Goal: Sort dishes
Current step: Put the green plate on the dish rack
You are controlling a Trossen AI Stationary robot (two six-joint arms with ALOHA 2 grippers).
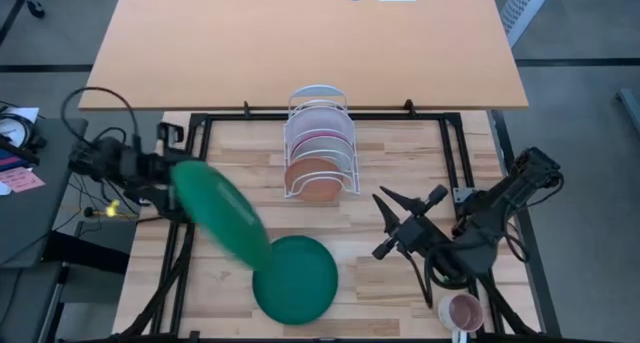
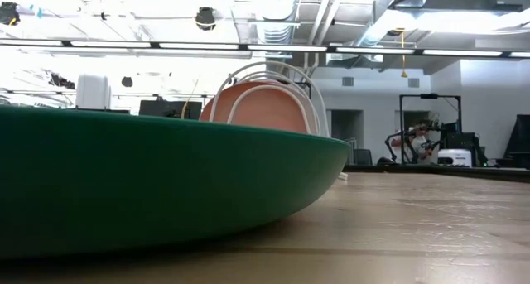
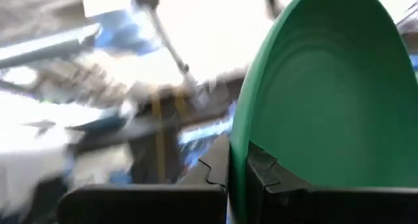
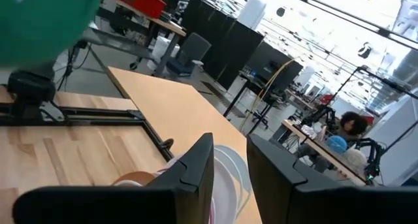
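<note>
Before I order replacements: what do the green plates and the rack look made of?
Green plates: probably plastic or melamine, going by the uniform colour and smooth, soft sheen. Rack: thin bent wire with a white coating, likely coated metal.

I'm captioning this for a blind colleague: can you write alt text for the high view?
Seen from above, the left gripper, shut on the rim of a green plate, holds it tilted over a wooden table, above a second green plate lying flat. A white rack holds other plates on edge, brown plate in front; the right gripper is open, empty, near a pink mug.
</note>
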